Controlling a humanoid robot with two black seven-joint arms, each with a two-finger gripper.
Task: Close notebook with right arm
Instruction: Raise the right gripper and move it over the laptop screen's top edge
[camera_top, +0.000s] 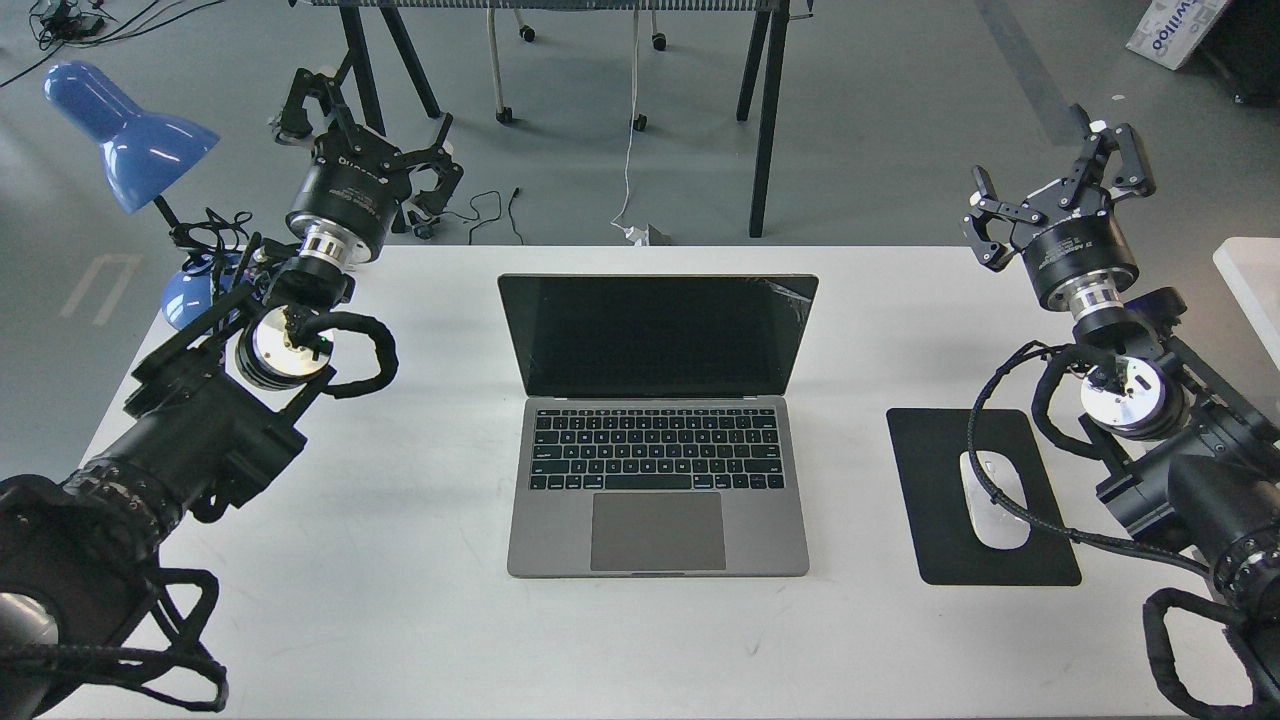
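Observation:
The notebook (657, 470), a slim grey laptop with a black keyboard, lies open in the middle of the white table (420, 600). Its black screen stands upright facing me, cracked at the top right corner. My right arm comes in from the lower right; its gripper (1060, 180) is open, raised at the table's far right edge, well to the right of the screen and apart from it. My left gripper (375, 135) is open too, held up at the far left beyond the table's back edge. Neither holds anything.
A black mouse pad (930, 520) with a white mouse (992, 500) lies right of the notebook, partly under my right arm's cable. A blue desk lamp (125, 135) stands at the table's back left corner. Table legs and cables sit on the floor behind.

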